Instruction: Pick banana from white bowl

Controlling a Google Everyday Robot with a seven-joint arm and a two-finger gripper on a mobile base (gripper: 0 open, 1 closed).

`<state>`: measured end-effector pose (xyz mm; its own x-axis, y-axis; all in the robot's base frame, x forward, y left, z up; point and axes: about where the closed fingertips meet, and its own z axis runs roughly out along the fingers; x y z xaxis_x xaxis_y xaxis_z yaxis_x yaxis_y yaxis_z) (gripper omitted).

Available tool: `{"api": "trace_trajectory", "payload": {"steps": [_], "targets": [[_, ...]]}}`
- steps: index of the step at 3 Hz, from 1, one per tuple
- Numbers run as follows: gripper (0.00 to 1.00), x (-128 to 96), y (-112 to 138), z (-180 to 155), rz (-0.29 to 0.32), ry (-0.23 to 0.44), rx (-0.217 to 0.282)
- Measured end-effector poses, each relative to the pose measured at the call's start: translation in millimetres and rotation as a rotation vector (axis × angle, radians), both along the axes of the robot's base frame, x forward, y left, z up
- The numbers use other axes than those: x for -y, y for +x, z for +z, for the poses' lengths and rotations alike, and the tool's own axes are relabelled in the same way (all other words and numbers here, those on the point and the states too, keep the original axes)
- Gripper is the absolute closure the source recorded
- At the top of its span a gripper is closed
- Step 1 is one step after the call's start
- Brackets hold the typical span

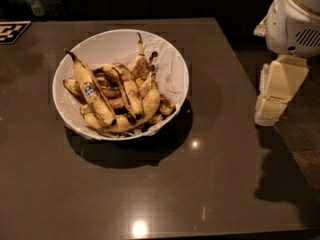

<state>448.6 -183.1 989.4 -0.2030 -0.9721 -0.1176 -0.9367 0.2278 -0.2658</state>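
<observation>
Camera view: one shot looking down at a dark table [150,194] with the white bowl [172,59] sitting toward the far left part of it.

White bowl: big, round, paper-lined, piled with bananas, pretty much all spotty and overripe.

Banana: the long one with heavy brown streaks [129,91] lies on top of the pile near the bowl's middle, dark end pointing toward the bowl's near rim. Other bananas are touching it.

Sticker banana: the one with a small blue sticker [95,91] lies in the left part of the bowl, just beside the target. Easy to mix up, so worth noting.

Gripper: the white gripper [276,95] hangs well to the right of the bowl, past the table's right edge, at the end of the white arm [295,19]. It's holding nothing. How far apart its fingers are, honestly cannot tell from this angle.

Progress: basically zero, by the look of it. No reach over the bowl, no grasp, banana untouched.

Left to do: pretty much everything. Come across to the bowl, line up over the streaky banana, close on it, lift it clear of the rim.
</observation>
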Motion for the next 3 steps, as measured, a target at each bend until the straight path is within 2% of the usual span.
{"api": "trace_trajectory", "payload": {"steps": [1,2,3], "targets": [[0.0,-9.3,-2.1,-3.9,-0.057,-0.057,0.063],[0.0,-38.0,-16.5,-2.3,-0.052,-0.103,0.111],[0.0,-64.1,-32.1,7.9,0.011,-0.151,0.179]]}}
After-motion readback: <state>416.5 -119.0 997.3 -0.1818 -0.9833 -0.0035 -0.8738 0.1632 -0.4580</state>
